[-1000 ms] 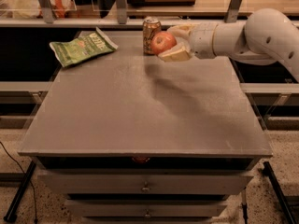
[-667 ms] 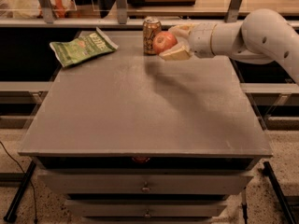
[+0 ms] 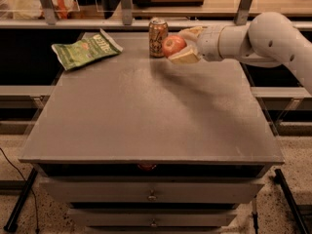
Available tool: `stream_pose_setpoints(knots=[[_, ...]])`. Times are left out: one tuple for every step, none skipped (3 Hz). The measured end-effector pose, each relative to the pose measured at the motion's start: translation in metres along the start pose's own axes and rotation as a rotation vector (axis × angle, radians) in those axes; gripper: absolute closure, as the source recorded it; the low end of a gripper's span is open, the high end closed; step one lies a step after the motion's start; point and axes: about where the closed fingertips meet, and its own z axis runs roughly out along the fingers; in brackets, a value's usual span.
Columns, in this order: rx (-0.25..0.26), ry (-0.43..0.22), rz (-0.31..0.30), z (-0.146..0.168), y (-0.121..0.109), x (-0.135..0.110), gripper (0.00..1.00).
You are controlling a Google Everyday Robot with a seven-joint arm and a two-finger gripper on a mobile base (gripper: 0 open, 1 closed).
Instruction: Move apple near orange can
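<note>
The orange can stands upright near the far edge of the grey table. The red-orange apple is held just to the right of the can, almost touching it and close above the tabletop. My gripper reaches in from the right on a white arm and is shut on the apple, with one pale finger on its near side and one on its far side.
A green chip bag lies flat at the table's far left. A shelf rail with upright posts runs behind the far edge. Drawers sit under the table's front.
The gripper with the apple has shifted slightly, staying beside the can. Can and chip bag have not moved.
</note>
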Motion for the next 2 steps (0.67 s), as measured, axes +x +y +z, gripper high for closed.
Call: stream_pose_setpoints(knots=[[0.003,0.018,0.030,0.0148,-0.0081,0.0193,1.00],[0.004,0.017,0.042,0.0188,-0.0092,0.0216,0.97]])
